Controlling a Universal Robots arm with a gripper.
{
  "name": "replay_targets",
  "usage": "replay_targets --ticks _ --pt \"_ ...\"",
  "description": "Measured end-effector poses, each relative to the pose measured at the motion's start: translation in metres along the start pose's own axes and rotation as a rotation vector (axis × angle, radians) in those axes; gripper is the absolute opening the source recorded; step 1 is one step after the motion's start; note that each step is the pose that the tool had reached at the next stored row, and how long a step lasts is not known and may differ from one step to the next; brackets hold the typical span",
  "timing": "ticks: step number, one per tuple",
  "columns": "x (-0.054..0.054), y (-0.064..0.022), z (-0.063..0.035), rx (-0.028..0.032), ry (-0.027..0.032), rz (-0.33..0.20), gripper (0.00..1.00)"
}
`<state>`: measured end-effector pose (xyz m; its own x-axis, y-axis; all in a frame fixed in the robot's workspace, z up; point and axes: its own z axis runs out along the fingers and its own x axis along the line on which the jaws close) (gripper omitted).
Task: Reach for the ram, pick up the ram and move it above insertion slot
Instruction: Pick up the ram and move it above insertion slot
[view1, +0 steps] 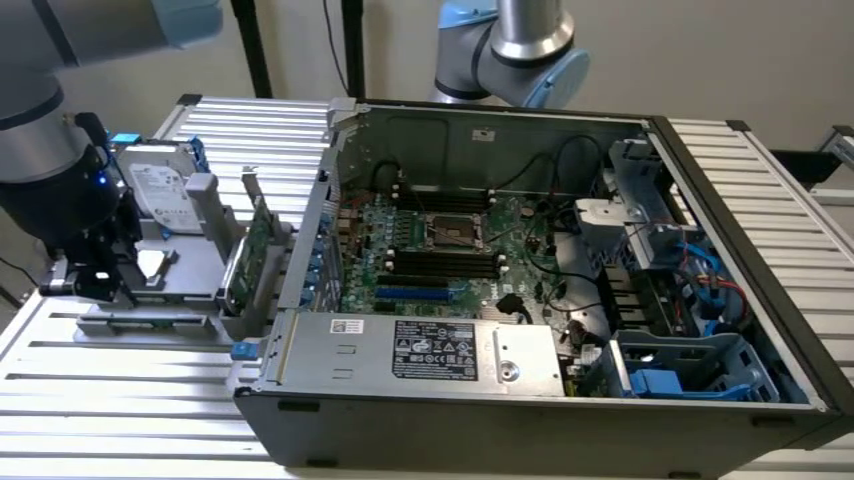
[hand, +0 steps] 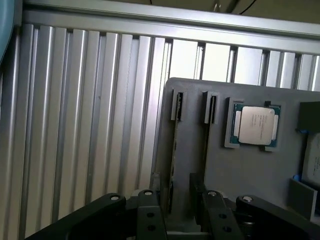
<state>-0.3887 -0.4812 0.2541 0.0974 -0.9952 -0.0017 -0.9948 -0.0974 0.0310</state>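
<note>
Item 1. Open computer case (view1: 534, 400), lying on its side on the slatted metal table (view1: 107, 400). It takes up the middle and the exterior view's right. The motherboard faces up, and its dark memory slots (view1: 441, 262) are bare.

Item 2. Grey parts fixture (view1: 187, 270), just beside the case on the exterior view's left. It holds a silver hard drive (view1: 163, 190), a green expansion card (view1: 254, 270) standing on edge, and a processor chip (hand: 252, 125) lying flat in its recess.

Item 3. Gripper (hand: 181, 200), hanging low over the fixture's outer edge, the side farthest from the case. Its fingers are partly open and hold nothing.

Item 4. The ram (hand: 173, 155), a thin green stick seated on edge in a groove of the fixture, with its far end caught in a slotted post.

Key relation: the ram lies directly beneath and ahead of the gripper. Its long axis runs straight out along the gap between the two fingers, one finger to each side of its flat faces. From the wrist view the stick looks nearer one finger than the other, and I cannot tell whether either finger touches it. My reading is that the reach is all but done and the grasp not yet made. The memory slots sit well apart from it, across the fixture and inside the case.
</note>
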Motion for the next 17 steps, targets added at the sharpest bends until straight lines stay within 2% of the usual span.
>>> replay_targets --ticks 17 --pt "0.0 -0.0004 0.031 0.0001 0.0 0.0 0.36"
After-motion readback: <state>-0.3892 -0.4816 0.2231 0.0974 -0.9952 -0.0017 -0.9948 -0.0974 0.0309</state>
